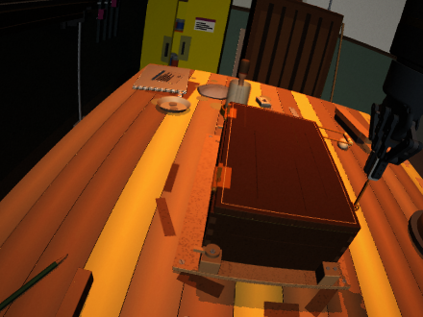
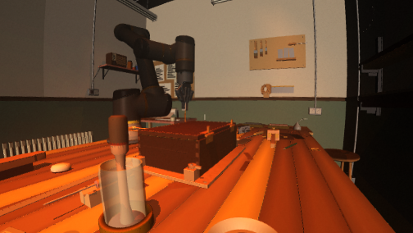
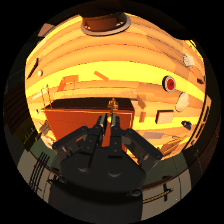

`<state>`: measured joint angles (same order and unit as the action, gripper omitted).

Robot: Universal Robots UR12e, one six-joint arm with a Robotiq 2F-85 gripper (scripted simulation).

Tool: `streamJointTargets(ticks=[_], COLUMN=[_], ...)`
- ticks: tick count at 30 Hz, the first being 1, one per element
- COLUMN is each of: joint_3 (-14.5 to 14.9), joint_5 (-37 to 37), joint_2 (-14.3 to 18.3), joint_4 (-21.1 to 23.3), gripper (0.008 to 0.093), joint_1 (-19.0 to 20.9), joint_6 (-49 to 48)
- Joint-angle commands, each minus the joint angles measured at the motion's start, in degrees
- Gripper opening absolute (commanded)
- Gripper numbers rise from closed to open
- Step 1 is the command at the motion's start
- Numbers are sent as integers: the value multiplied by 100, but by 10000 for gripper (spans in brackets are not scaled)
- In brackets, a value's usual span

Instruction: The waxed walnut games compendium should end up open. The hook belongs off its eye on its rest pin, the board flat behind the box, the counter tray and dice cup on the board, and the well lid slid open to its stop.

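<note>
The thin brass hook (image 1: 363,191) stands up steeply from the front edge of the closed walnut box (image 1: 283,182), its upper end between my fingers and its lower end by the box's rim. In the wrist camera the hook's knob (image 3: 110,119) shows at my fingertips, with the box lid (image 3: 88,118) beneath. The box sits on a cork-coloured base board (image 1: 202,201) with brass hinges (image 1: 222,175) on its far side. My gripper (image 1: 377,168) hangs over the box's front edge, closed on the hook.
A stool (image 1: 416,230) stands just past the bench edge far from my arm. A glass jar with a brush (image 2: 122,193) stands at one end of the box, with a dish (image 1: 173,104) and notebook (image 1: 161,81) beyond. Loose wooden blocks lie around.
</note>
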<state>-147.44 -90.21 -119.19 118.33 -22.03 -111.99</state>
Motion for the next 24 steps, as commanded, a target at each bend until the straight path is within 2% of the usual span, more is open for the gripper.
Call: streamJointTargets(ticks=[1, 3, 24], joint_3=[3, 3, 6], joint_5=[21, 21, 21], joint_2=[-1, -1, -5], joint_4=[-4, -4, -11], gripper=[110, 80, 80], joint_1=[4, 4, -18], joint_6=[0, 0, -22])
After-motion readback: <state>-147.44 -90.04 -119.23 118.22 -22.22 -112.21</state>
